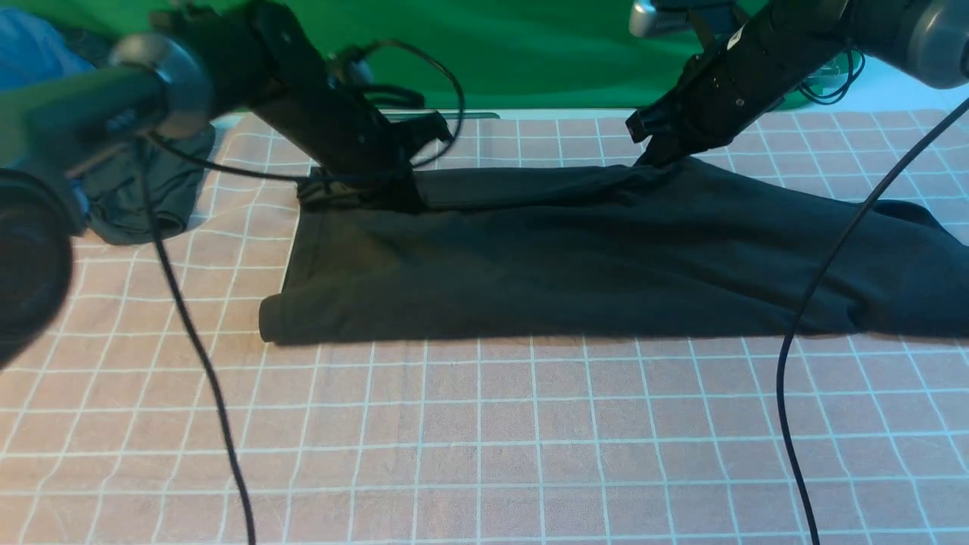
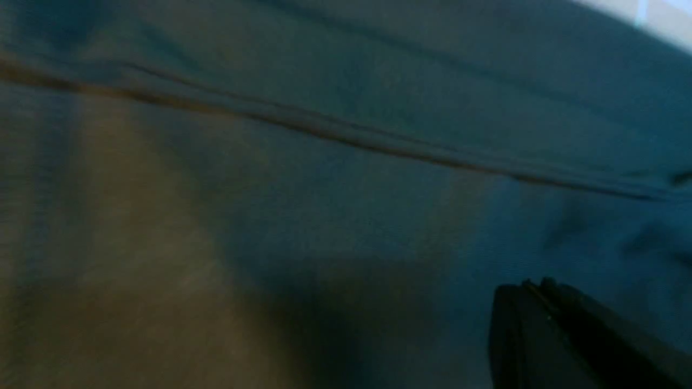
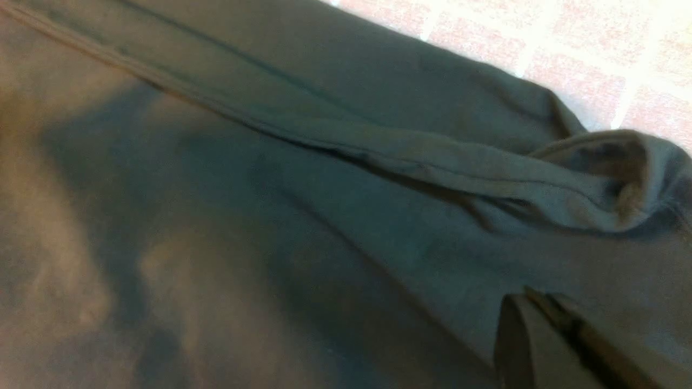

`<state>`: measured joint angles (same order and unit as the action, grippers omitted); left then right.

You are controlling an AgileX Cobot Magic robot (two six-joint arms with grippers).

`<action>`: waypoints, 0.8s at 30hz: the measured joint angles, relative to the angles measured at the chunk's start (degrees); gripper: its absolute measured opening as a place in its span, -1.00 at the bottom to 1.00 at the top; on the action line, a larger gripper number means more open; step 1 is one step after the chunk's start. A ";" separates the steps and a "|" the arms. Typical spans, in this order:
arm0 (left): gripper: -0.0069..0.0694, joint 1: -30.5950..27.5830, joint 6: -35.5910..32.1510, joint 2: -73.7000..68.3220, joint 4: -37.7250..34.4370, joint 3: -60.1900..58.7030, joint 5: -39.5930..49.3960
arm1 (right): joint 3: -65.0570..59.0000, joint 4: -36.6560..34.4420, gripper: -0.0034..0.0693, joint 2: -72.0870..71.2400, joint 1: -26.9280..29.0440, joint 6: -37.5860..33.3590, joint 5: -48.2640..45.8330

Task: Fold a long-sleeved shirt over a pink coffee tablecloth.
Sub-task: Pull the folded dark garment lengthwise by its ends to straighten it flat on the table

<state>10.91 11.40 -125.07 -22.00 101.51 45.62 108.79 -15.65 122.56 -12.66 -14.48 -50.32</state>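
Pink grid tablecloth [image 1: 484, 439] is covering the table and lying flat up close, with two black cables [image 1: 198, 344] hanging across it. Mid-table, the black shirt [image 1: 568, 265] is lying crosswise as a long band, its right end running out of view. Both grippers are pinching its far edge, jaws fully closed: left gripper [image 1: 362, 193] on bunched fabric, right gripper [image 1: 655, 157] tenting it up. Far left, a grey-green garment [image 1: 144, 197] is sitting on the tablecloth, with a blue garment [image 1: 30, 49] behind it. A green cloth [image 1: 530, 53] is filling the back.
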 joint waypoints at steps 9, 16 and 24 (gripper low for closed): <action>-0.78 0.72 0.27 -6.81 5.53 2.72 -10.70 | 0.00 -0.29 -0.81 0.00 0.00 -0.57 -0.76; -0.78 -0.09 2.47 -9.27 7.68 2.79 -26.95 | 0.00 -0.41 -0.81 0.00 0.00 -0.57 -1.07; -0.78 -5.33 10.28 -7.12 7.85 7.85 -14.78 | 0.00 3.41 -0.80 -0.26 0.92 -2.31 -4.81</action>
<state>5.58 21.68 -132.19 -14.14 109.37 30.84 108.79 -12.24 122.30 -11.73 -16.79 -55.13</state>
